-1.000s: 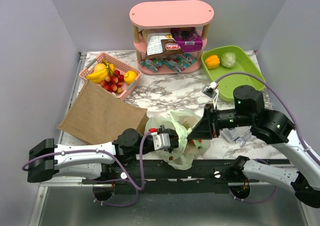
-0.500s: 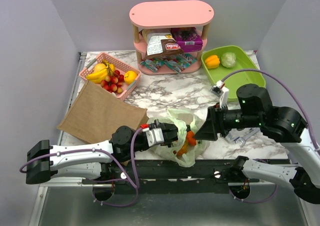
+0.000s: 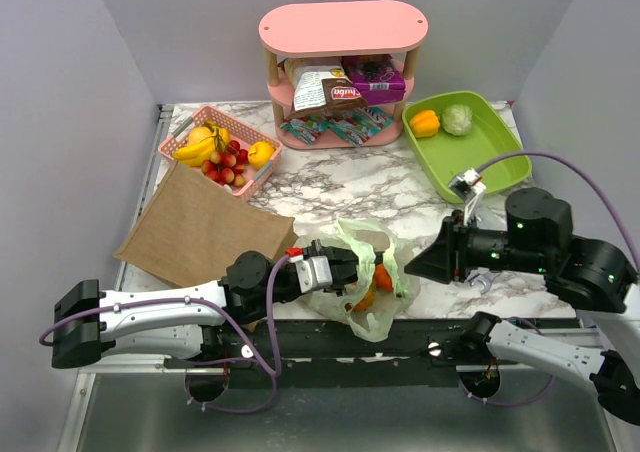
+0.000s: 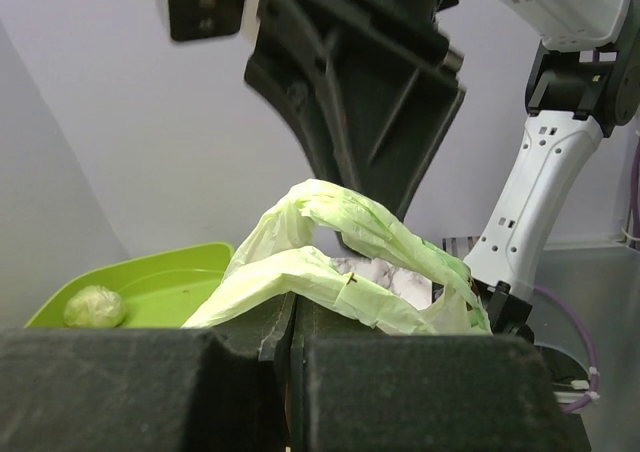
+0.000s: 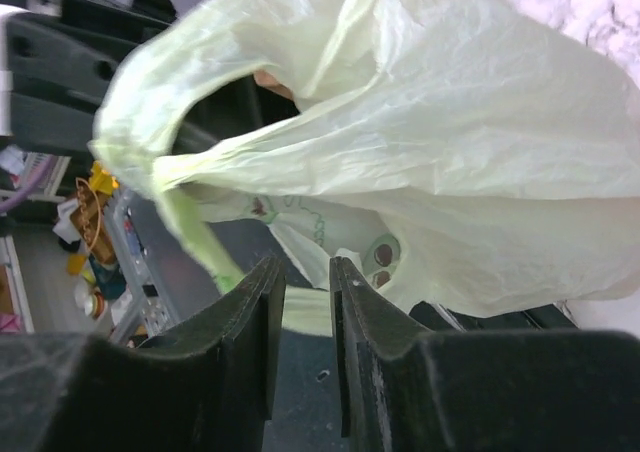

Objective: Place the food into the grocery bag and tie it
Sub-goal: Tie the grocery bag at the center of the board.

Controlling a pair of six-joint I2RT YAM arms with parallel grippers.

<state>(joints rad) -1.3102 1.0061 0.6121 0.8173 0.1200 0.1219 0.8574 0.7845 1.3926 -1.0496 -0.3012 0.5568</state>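
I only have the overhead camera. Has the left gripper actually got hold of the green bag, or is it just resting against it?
Observer: It has hold of it. In the left wrist view the left gripper is shut, with a fold of the grocery bag coming out from between its fingers.
Operator: And the right one?
Observer: In the right wrist view a green strip of the bag runs down toward the narrow gap of the right gripper. I cannot tell whether it is clamped.

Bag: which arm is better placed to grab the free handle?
Right, likely: the left gripper is shut on the bag, anchoring it, while the right gripper points at its opposite side, grip unclear.
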